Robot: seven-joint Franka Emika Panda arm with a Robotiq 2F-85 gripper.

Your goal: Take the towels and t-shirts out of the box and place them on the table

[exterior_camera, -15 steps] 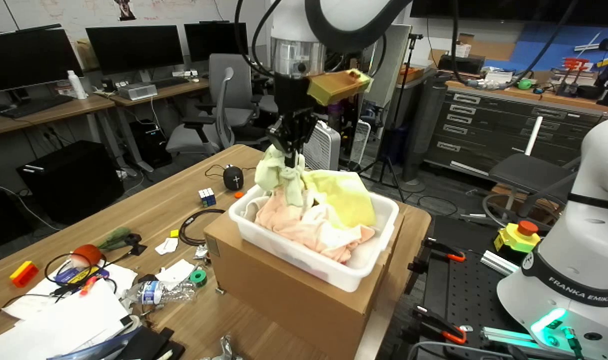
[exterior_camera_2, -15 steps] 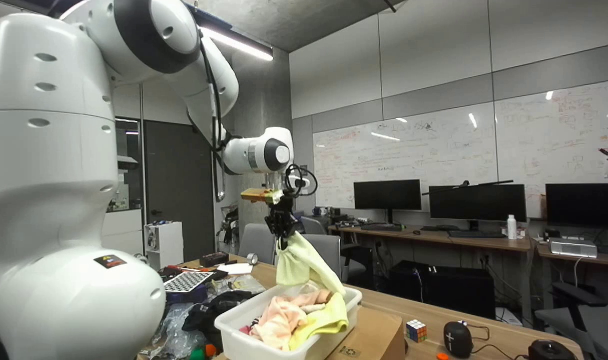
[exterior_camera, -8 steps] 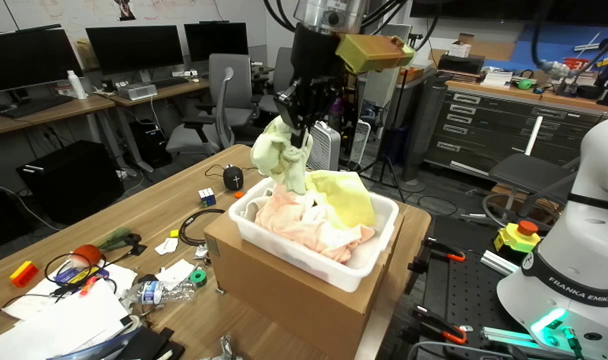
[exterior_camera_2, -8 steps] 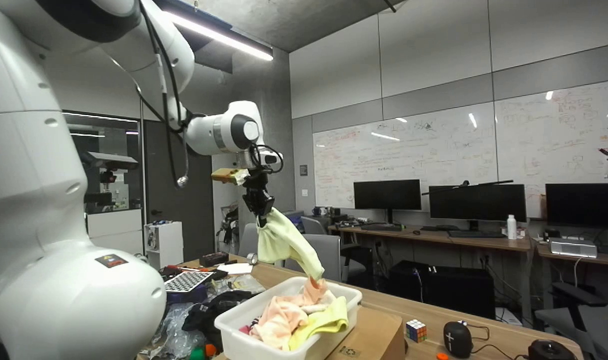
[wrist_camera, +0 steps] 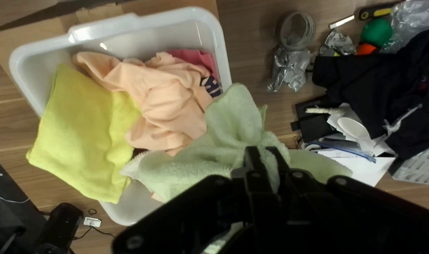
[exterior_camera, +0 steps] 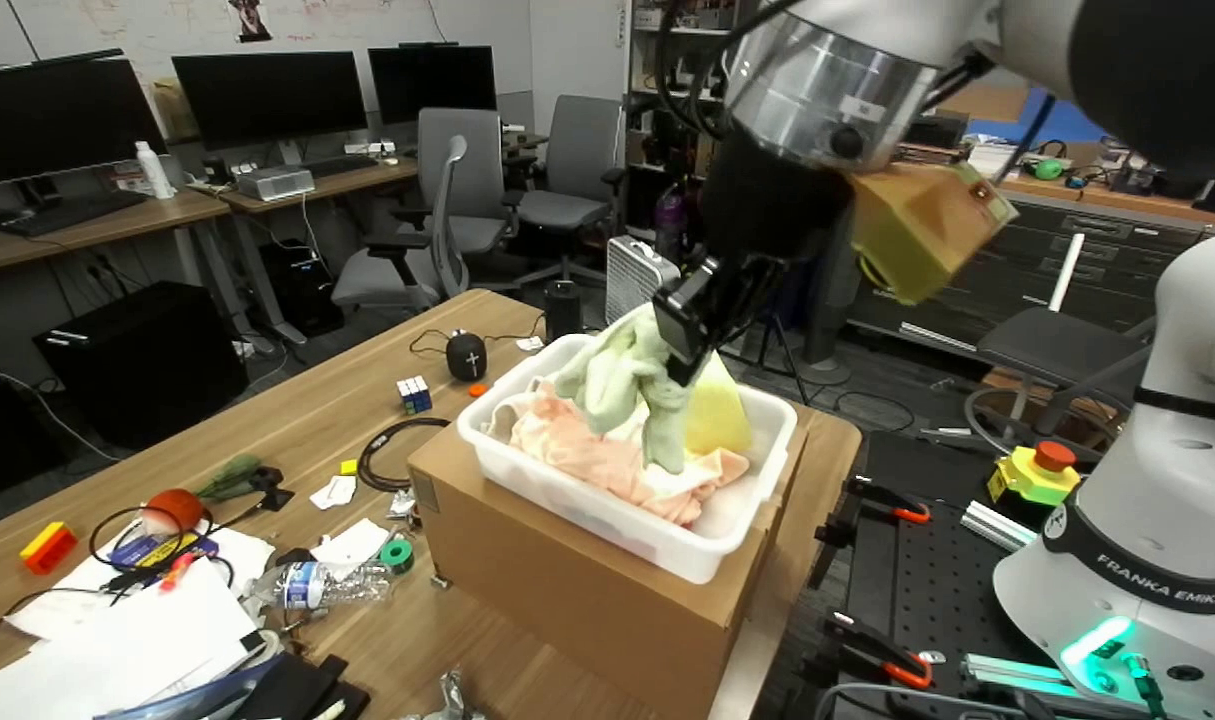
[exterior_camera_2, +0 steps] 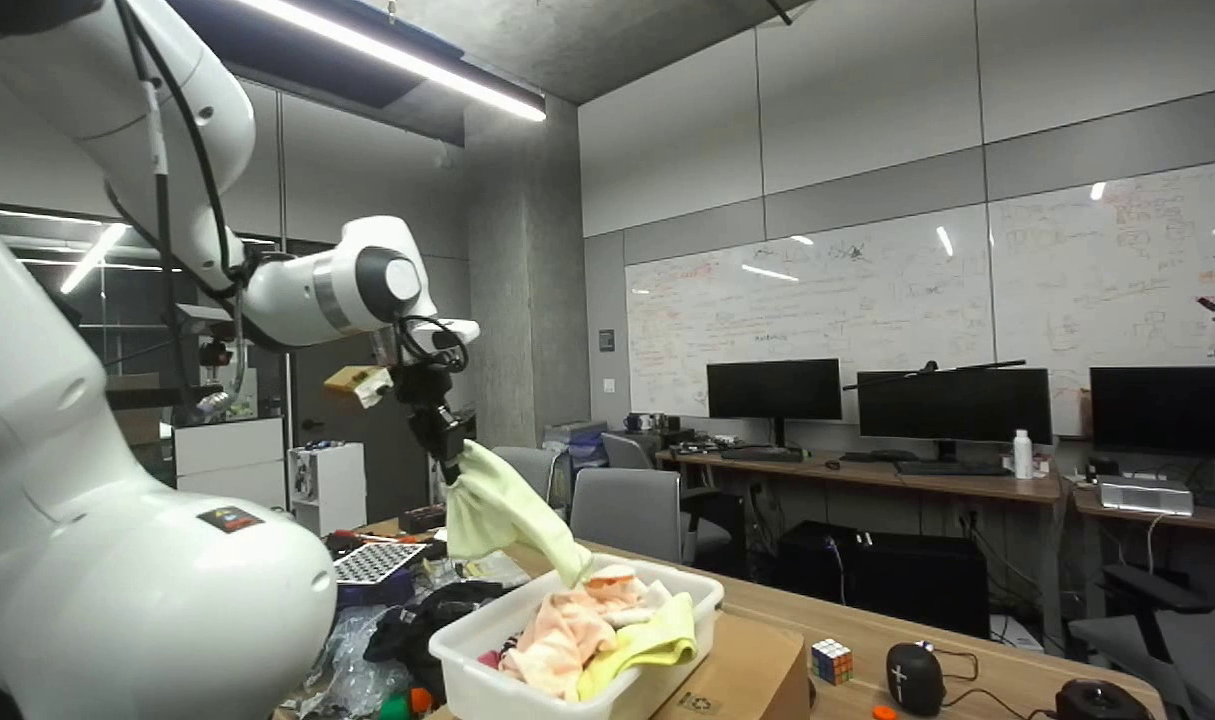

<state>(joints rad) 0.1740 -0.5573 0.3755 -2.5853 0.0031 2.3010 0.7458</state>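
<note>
My gripper (exterior_camera: 682,372) is shut on a pale green towel (exterior_camera: 617,380), tilted, above the white plastic box (exterior_camera: 587,525). In an exterior view the gripper (exterior_camera_2: 451,472) holds the towel (exterior_camera_2: 502,510) beside the box, its lower end at the peach cloth; I cannot tell if they touch. In the wrist view, towel fabric shows between the fingers (wrist_camera: 263,155). A peach cloth (wrist_camera: 165,102) and a yellow towel (wrist_camera: 87,137) lie in the box, the yellow one over the rim. A pink-red cloth (wrist_camera: 196,58) and a dark patterned cloth (wrist_camera: 210,86) show beneath the peach one.
The white box stands on a cardboard box (exterior_camera: 567,570) on the wooden table (exterior_camera: 507,650). A black speaker (exterior_camera: 465,356), a cube puzzle (exterior_camera: 414,395), a plastic bottle (exterior_camera: 317,585) and papers lie on the table. Black fabric (wrist_camera: 373,77) and foil lie beside the box.
My gripper has lifted, moved toward the robot base and tilted, with the green towel in it. The towel's lower part has come up from among the other cloths, which have hardly moved.
</note>
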